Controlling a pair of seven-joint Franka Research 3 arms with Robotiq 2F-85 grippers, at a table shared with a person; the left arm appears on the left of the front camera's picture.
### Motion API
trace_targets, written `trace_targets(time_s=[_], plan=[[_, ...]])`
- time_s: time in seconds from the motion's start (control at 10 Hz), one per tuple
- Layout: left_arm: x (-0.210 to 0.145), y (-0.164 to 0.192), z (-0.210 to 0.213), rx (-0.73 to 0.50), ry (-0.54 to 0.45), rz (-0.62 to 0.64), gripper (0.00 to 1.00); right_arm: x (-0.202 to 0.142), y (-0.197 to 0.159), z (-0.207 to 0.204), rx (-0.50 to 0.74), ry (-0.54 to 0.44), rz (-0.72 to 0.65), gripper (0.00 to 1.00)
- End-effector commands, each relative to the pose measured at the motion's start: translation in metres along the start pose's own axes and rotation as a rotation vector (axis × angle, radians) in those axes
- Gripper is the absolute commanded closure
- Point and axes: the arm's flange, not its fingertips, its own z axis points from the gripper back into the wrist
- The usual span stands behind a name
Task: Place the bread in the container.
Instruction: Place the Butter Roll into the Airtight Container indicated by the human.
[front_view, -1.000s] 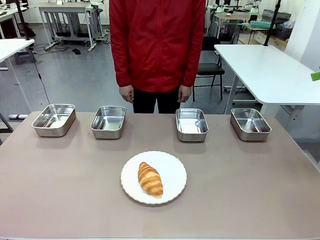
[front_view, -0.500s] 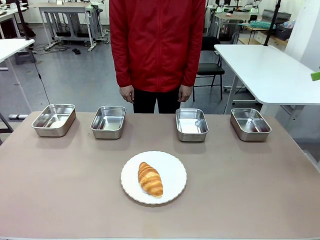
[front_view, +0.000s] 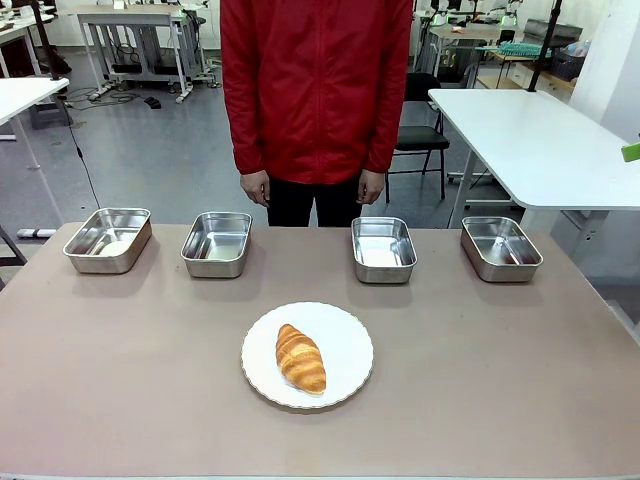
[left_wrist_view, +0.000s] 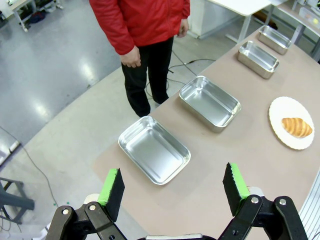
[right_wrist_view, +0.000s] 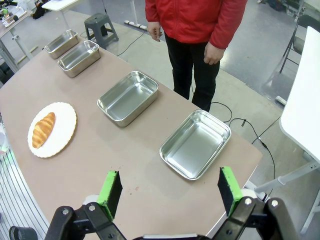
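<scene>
The bread (front_view: 300, 358), a golden-brown croissant, lies on a round white plate (front_view: 347, 349) in the middle of the table. Several identical steel pans stand in a row along the far edge: one at the far left (front_view: 108, 239), one left of centre (front_view: 217, 243), others to the right (front_view: 383, 248). I cannot tell which is the container. My left gripper (left_wrist_view: 174, 190) hangs open high up, short of the leftmost pan (left_wrist_view: 155, 149), with the bread (left_wrist_view: 296, 126) far off. My right gripper (right_wrist_view: 169, 191) is open high up, short of the rightmost pan (right_wrist_view: 196, 144), the bread (right_wrist_view: 43, 129) well away.
A person in a red jacket (front_view: 315, 90) stands at the far edge, both hands hanging at their sides behind the pans. The brown table (front_view: 500, 380) has bare room around the plate. White tables and a chair stand beyond.
</scene>
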Motion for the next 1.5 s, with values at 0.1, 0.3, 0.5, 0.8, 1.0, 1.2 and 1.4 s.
trace_targets(time_s=[0.1, 0.3, 0.5, 0.8, 1.0, 1.2, 1.4], plan=[[-0.0003, -0.001, 0.0004, -0.008, -0.002, -0.017, 0.0, 0.0007, 0.0006, 0.0009, 0.004, -0.015, 0.008, 0.0], [-0.0003, -0.001, 0.0004, -0.008, -0.002, -0.017, 0.0, 0.0007, 0.0006, 0.0009, 0.004, -0.015, 0.008, 0.0], [-0.0003, -0.001, 0.0004, -0.008, -0.002, -0.017, 0.0, 0.0007, 0.0006, 0.0009, 0.004, -0.015, 0.008, 0.0], [-0.0003, -0.001, 0.0004, -0.008, -0.002, -0.017, 0.0, 0.0007, 0.0006, 0.0009, 0.004, -0.015, 0.008, 0.0], [-0.0003, -0.001, 0.0004, -0.008, -0.002, -0.017, 0.0, 0.0007, 0.0006, 0.0009, 0.004, -0.015, 0.008, 0.0], [-0.0003, -0.001, 0.0004, -0.008, -0.002, -0.017, 0.0, 0.0007, 0.0006, 0.0009, 0.004, -0.015, 0.008, 0.0], [-0.0003, -0.001, 0.0004, -0.008, -0.002, -0.017, 0.0, 0.0007, 0.0006, 0.0009, 0.004, -0.015, 0.008, 0.0]])
